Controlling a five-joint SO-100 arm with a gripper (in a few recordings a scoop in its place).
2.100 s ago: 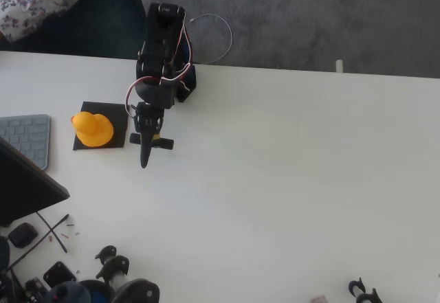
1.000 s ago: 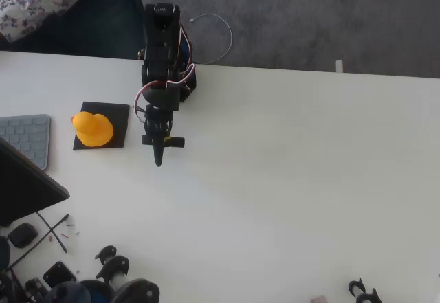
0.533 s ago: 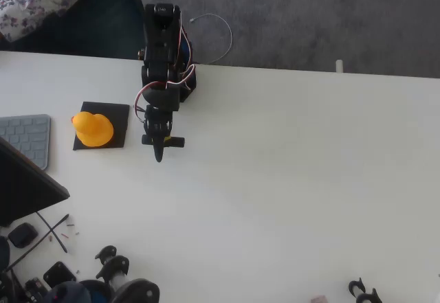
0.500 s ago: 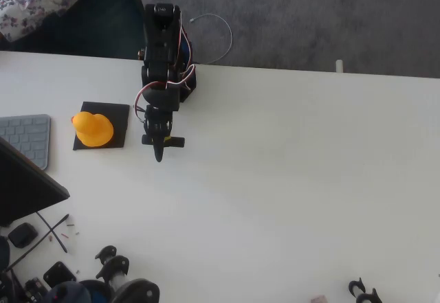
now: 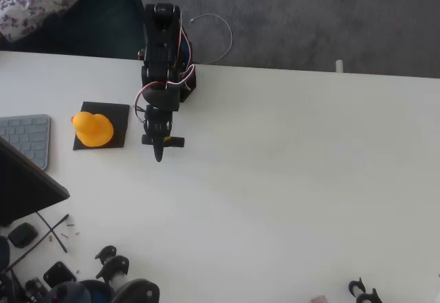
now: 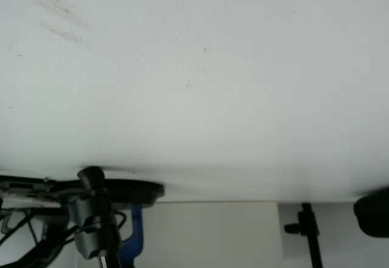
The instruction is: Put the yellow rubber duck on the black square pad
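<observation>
In the overhead view the yellow rubber duck [image 5: 92, 128] sits upright on the black square pad [image 5: 119, 113], covering its left half with its head poking past the pad's left edge. My gripper [image 5: 159, 154] points down the picture a short way to the right of the pad, apart from the duck. Its two black fingers lie together in a narrow tip with nothing between them. The wrist view looks across bare white table [image 6: 194, 85].
A grey keyboard [image 5: 26, 138] and a dark laptop edge [image 5: 24, 186] lie left of the pad. Small black parts and cables [image 5: 103, 282] crowd the bottom left corner. The arm's base [image 5: 165, 62] stands at the table's far edge, with white table [image 5: 295, 179] stretching right.
Since two seconds ago the gripper swung a little to the right, away from the duck, and drew back toward the base. It has stayed still over the last half second.
</observation>
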